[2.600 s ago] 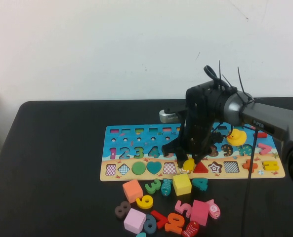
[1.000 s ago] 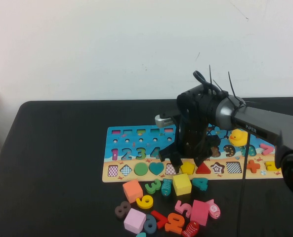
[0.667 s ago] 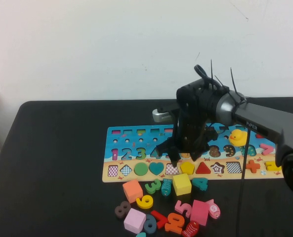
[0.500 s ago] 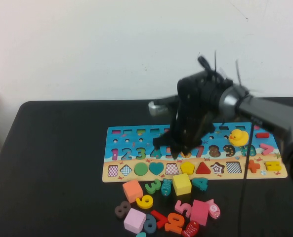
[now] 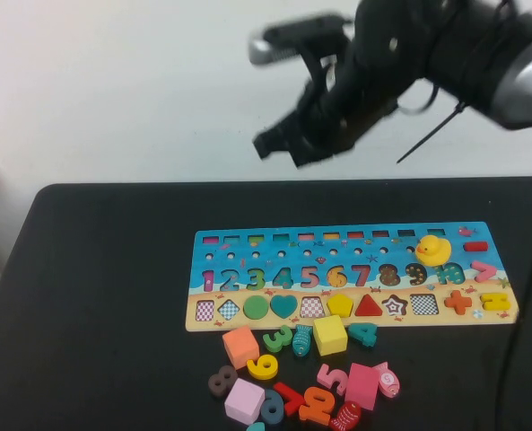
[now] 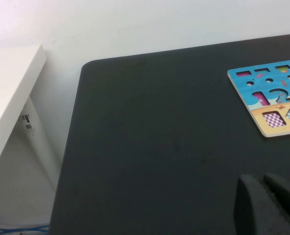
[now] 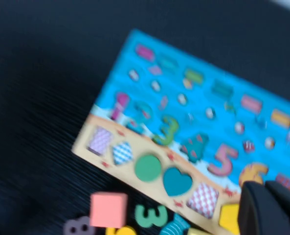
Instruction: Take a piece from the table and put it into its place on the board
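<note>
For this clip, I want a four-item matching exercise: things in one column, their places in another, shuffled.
Things:
1. yellow pentagon
2. yellow duck
3. yellow cube
4. right end effector

Places:
A. on the black table, just in front of the board
B. raised high above the board, shut and empty
C. seated in the board's lower shape row, beside the red triangle
D. standing on the board's number row, towards its right end

The left end effector stays still, well above table height.

Pairs: 1-C, 2-D, 3-A, 4-B
</note>
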Controlling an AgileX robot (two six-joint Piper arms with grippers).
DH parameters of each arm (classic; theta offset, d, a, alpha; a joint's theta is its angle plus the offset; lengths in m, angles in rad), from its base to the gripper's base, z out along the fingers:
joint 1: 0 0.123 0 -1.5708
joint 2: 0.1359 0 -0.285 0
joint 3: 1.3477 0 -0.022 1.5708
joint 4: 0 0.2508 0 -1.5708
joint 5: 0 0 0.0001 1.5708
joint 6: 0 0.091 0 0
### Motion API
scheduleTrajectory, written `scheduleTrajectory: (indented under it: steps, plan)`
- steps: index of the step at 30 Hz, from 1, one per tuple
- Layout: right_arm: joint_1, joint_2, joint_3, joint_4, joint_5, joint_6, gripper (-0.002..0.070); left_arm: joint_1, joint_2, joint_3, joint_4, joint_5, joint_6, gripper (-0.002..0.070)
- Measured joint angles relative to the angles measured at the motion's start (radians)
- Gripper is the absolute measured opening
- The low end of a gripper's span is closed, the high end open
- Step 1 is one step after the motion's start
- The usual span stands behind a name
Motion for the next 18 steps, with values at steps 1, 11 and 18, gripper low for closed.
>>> scheduleTrajectory:
  steps: [1, 11, 18]
  plan:
    - [0.016, -0.026, 0.000, -0.014, 0.000, 0.000, 0.0019, 0.000, 0.000, 0.000, 0.000, 0.000, 0.000, -0.0002]
    - [0.157, -0.253, 0.020, -0.157, -0.002, 0.036, 0.0019, 0.000, 0.000, 0.000, 0.000, 0.000, 0.000, -0.0002]
    - [0.218, -0.486, 0.233, -0.223, -0.058, 0.094, 0.0019, 0.000, 0.000, 0.000, 0.000, 0.000, 0.000, -0.0002]
